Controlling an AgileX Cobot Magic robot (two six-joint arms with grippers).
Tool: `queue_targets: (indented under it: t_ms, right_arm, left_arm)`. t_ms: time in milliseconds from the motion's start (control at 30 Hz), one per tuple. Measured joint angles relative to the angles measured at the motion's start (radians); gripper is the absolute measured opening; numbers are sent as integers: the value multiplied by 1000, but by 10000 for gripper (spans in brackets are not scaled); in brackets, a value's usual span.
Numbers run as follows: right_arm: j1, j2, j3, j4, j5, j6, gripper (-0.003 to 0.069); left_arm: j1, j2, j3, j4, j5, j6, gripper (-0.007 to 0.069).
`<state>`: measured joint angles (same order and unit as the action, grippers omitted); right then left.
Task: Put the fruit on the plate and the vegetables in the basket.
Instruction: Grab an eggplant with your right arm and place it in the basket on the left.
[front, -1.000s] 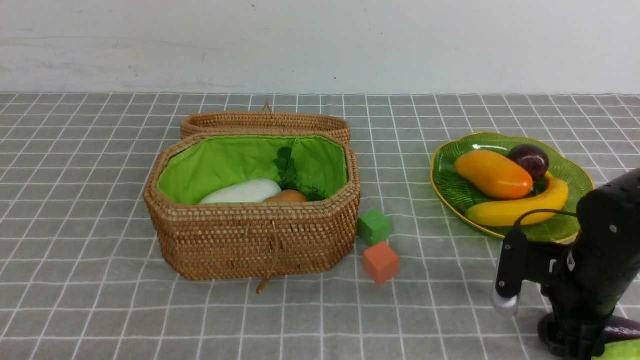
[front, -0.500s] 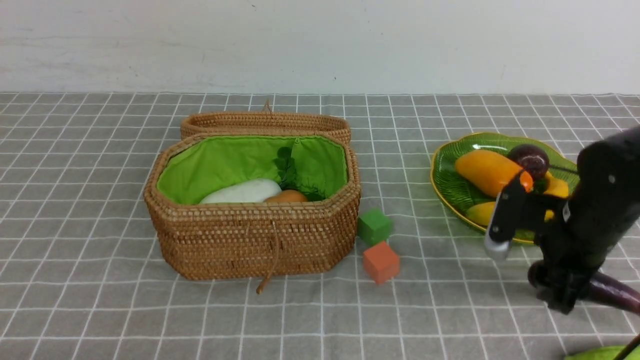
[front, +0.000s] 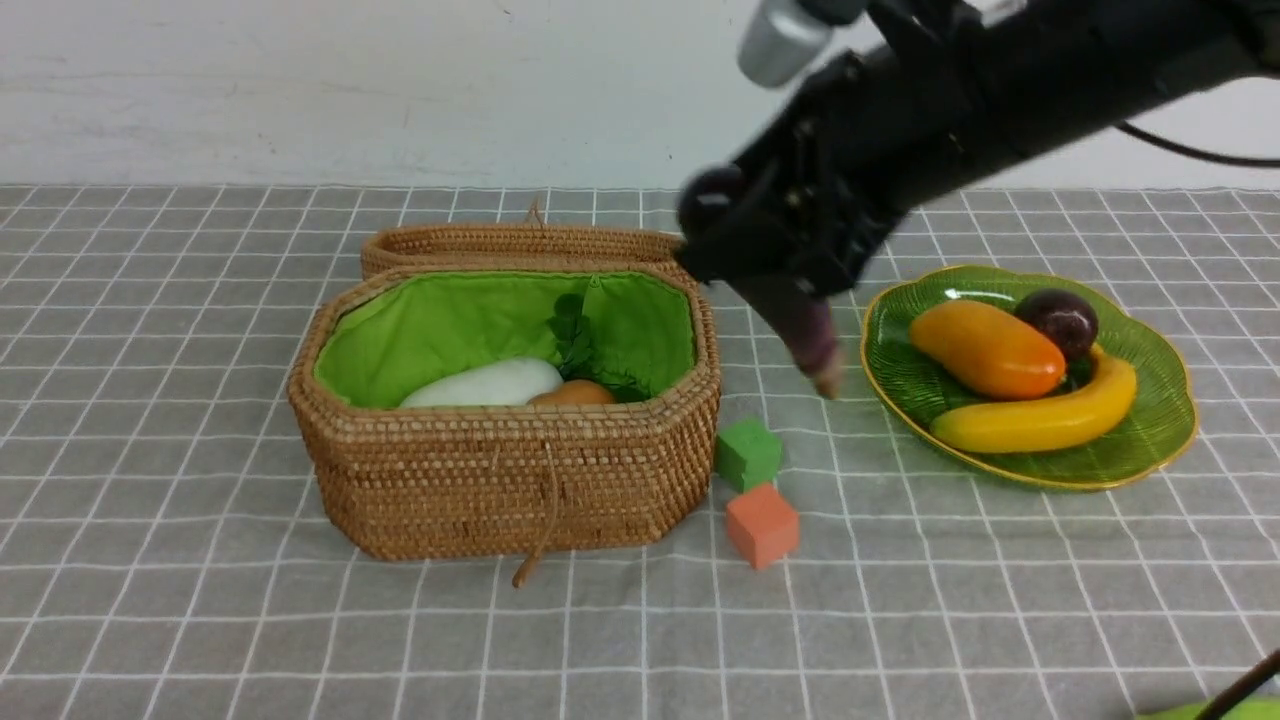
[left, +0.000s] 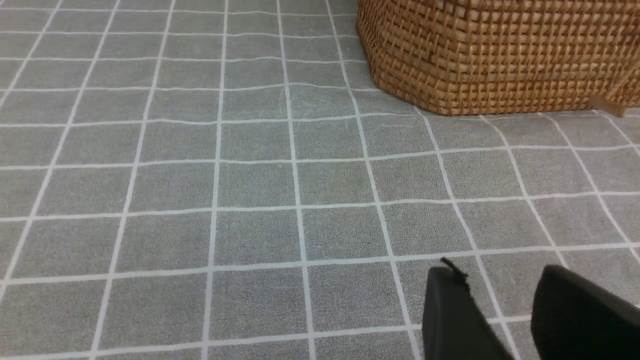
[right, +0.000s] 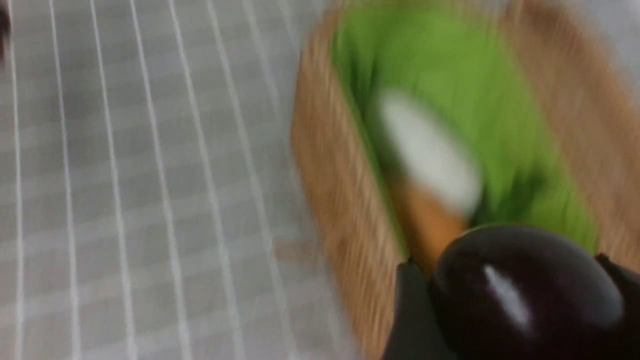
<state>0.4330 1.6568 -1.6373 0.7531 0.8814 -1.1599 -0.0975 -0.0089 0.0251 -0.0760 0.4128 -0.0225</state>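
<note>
Purple eggplant (front: 803, 322) gripped by right claw (front: 780, 270) near basket (front: 500, 480) | left claw (left: 495, 280) parted, empty | fruit (front: 985, 350) on plate (front: 1150, 440) | cucumber (front: 1165, 714) pending

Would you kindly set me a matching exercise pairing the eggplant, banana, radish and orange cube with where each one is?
Things: 1 eggplant; 2 banana; 3 radish; 4 orange cube.
Places: A in the basket; B on the tablecloth; C in the right end effector; D on the plate.
Pairs: 1-C; 2-D; 3-A; 4-B.
</note>
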Motion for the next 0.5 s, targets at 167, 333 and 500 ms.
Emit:
queue_targets:
  t_ms: [167, 333, 500]
  right_arm:
    - [55, 136, -79, 157, -177, -100, 419]
    - [73, 320, -196, 185, -225, -113, 419]
    - [75, 397, -214, 169, -264, -70, 419]
  left_arm:
    - [0, 0, 0, 0, 0, 0, 239]
    - [0, 0, 0, 0, 0, 0, 239]
    - [0, 0, 0, 0, 0, 0, 239]
